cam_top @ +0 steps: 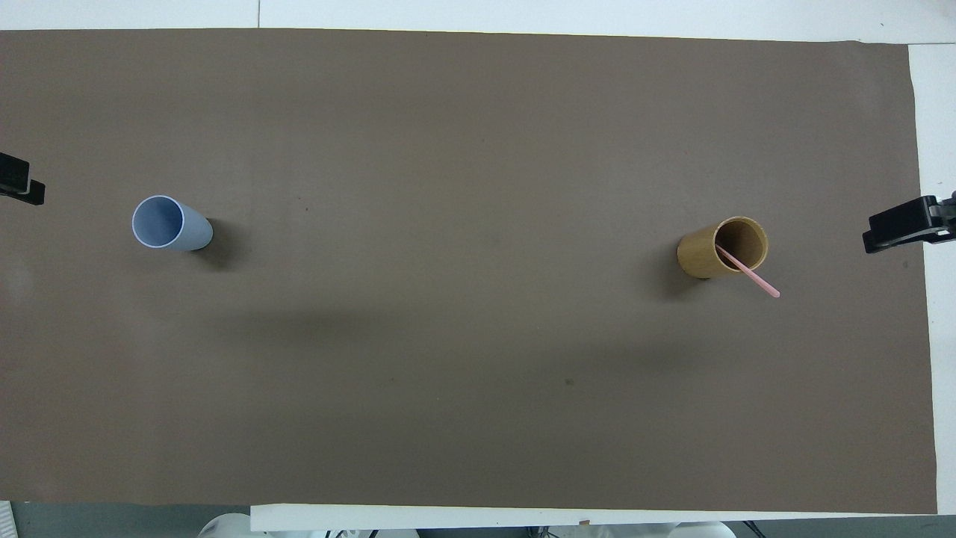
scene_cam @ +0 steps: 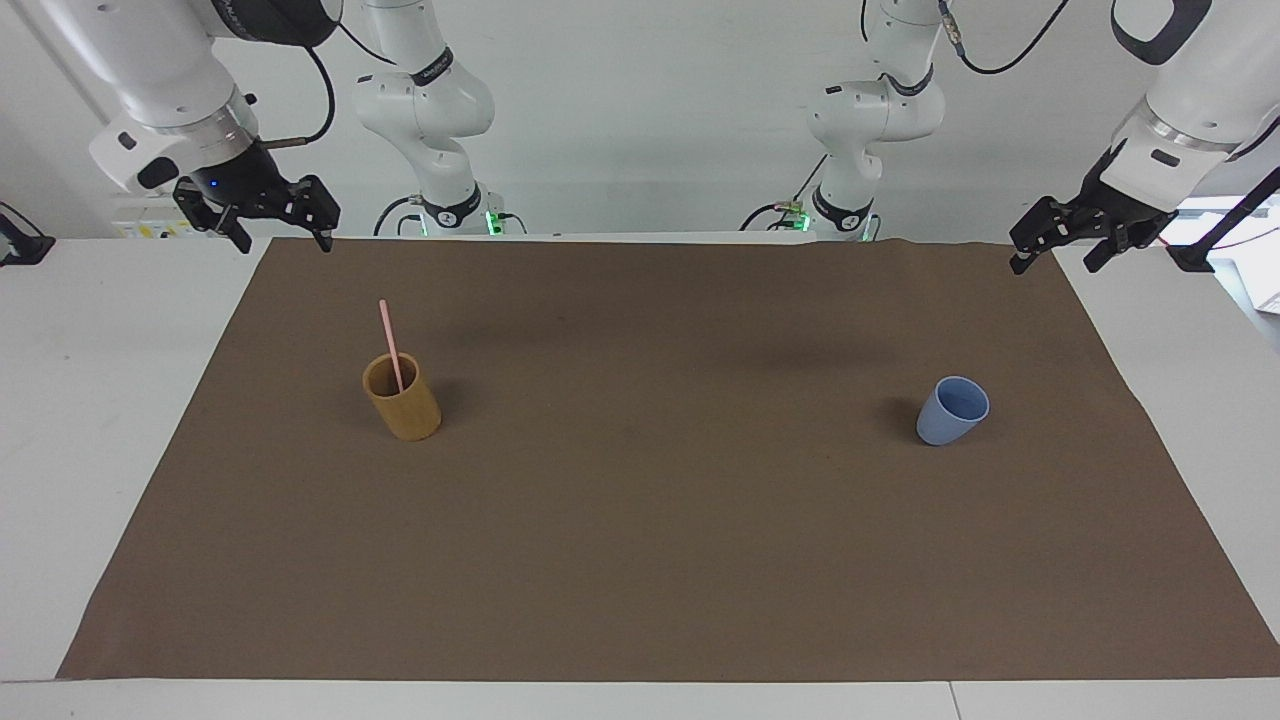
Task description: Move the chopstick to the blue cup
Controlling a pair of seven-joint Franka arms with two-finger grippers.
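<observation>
As you look from the facing camera, the chopstick (scene_cam: 390,345) stands tilted in the tan cup (scene_cam: 402,398) toward the right arm's end of the table (scene_cam: 60,400), the blue cup (scene_cam: 952,411) well apart toward the left arm's end, and both the right pincer (scene_cam: 280,228) and left pincer (scene_cam: 1055,250) hang raised with fingers apart, holding nothing. From overhead you see both cups upright on the brown mat (cam_top: 463,359), the chopstick's top leaning over the tan cup's rim toward the robots.

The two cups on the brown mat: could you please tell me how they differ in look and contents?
The blue cup is light blue and tapered; the tan cup is a taller, straight wooden-looking cylinder. The blue cup is empty, while the tan cup holds the pink chopstick, leaning out over its rim. The blue cup stands toward the left arm's end, the tan cup toward the right arm's. Both stand upright, handleless and untouched.
</observation>
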